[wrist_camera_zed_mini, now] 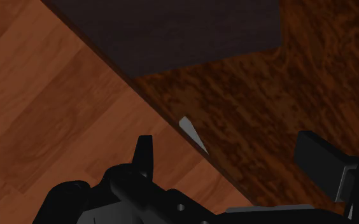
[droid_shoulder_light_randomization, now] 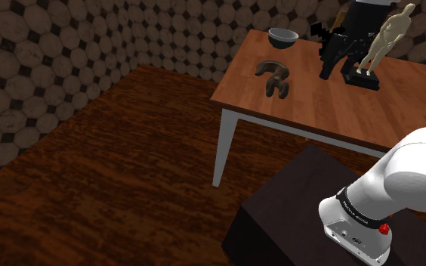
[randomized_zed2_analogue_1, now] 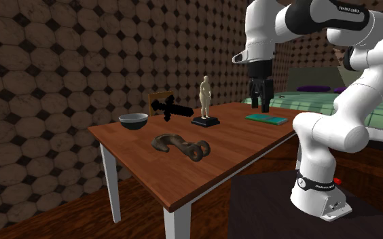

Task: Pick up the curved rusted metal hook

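White arm (randomized_zed2_analogue_1: pixel 333 129) up close; black pincer (randomized_zed2_analogue_1: pixel 261 106) open wide, holding nothing, over table (randomized_zed2_analogue_1: pixel 238 146). Brown hook (randomized_zed2_analogue_1: pixel 180 146) flat on table, eight o'clock from pincer, second exterior view.

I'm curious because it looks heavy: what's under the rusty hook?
The brown hook lies right on the wooden table. The patch of tabletop beneath it is covered, so that spot cannot be seen.
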